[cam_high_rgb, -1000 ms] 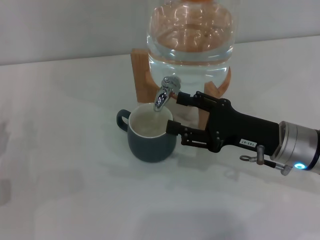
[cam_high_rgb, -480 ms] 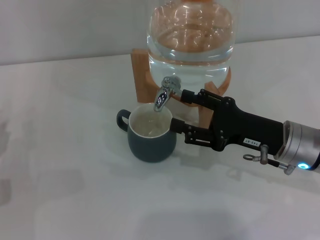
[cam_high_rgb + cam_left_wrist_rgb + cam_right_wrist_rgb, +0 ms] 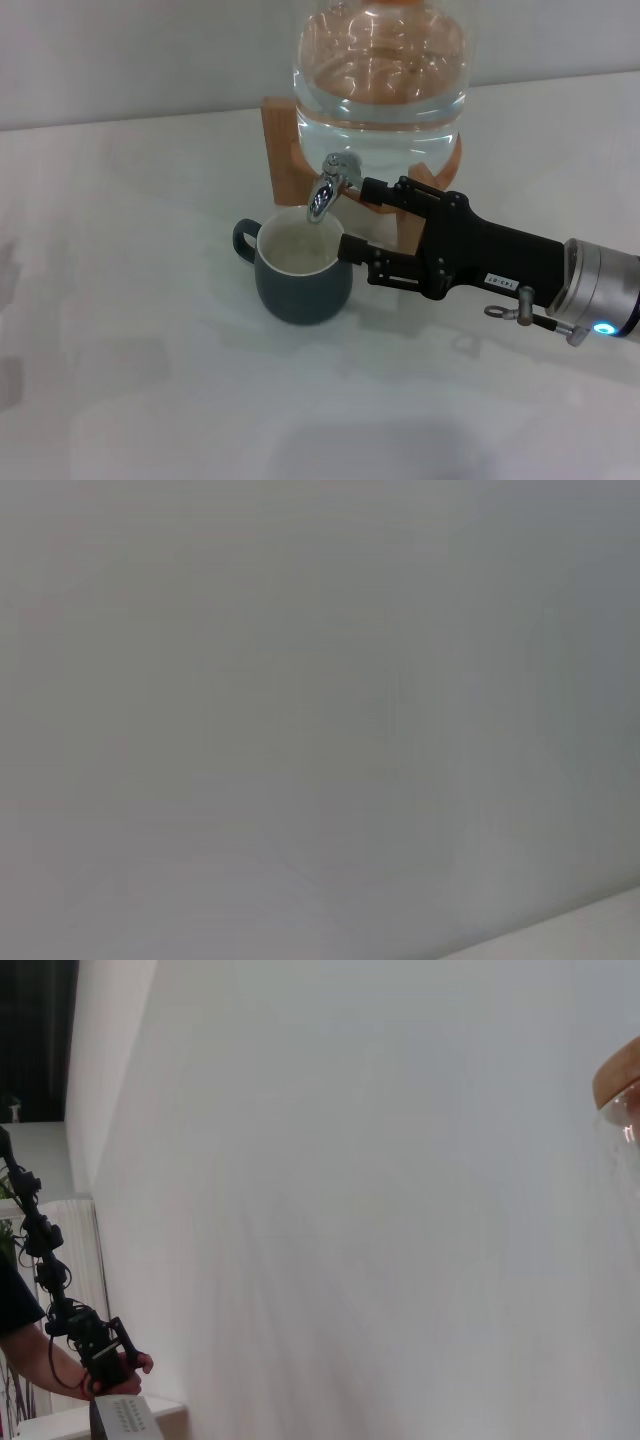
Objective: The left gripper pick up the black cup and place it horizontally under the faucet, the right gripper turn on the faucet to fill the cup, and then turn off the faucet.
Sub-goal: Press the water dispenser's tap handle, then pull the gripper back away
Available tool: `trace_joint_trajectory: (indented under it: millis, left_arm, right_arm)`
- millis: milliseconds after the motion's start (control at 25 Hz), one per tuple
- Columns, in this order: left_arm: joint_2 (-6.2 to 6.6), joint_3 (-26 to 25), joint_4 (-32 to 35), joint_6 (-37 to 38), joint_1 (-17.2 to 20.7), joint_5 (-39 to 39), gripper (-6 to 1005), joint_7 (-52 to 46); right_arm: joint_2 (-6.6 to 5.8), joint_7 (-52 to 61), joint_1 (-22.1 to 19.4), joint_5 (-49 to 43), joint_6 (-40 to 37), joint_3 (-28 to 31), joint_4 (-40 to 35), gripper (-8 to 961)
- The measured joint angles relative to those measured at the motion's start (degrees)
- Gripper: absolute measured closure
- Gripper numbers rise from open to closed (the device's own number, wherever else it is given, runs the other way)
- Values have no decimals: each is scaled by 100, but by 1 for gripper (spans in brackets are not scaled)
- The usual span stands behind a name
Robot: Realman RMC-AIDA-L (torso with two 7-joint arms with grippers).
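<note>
Reaching in from the right edge of the surface (image 3: 120, 330), the right pincer (image 3: 356, 217) has its two black fingers spread apart: the upper finger (image 3: 385, 192) lies against the back of the faucet (image 3: 330, 183), and the lower finger (image 3: 370, 252) sits just beside the rim of the black cup (image 3: 300, 270). It clamps on nothing. Its long black body carries a small white label, and a silver wrist with a blue light follows behind.

The black cup is a rounded dark charcoal-blue mug with a cream-white inside and a small loop handle pointing toward the left edge. It stands upright near the middle of the surface, directly under the chrome spout. The faucet juts from a clear glass jar (image 3: 380, 80) holding water, set on a wooden stand (image 3: 282, 150) toward the far edge.

Only the head view shows cup, faucet and pincer. The right wrist view shows a pale wall, a sliver of the jar's top (image 3: 622, 1090) and a person's hand (image 3: 110, 1370) far off. The left wrist view shows only blank grey, and the left pincer appears in no view.
</note>
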Motion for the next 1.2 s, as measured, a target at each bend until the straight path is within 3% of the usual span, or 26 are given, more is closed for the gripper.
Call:
trace_joint_trajectory:
  millis: [840,1200]
  left_arm:
    - [7,0,-14,0,-49,0,113,0]
    - [9,0,-26,-133,-87,0,113,0]
  right_arm:
    - [-43,60,-61,-1,-225,1,-363,113]
    - [-57,119,-87,-39,113,-40,-363,113]
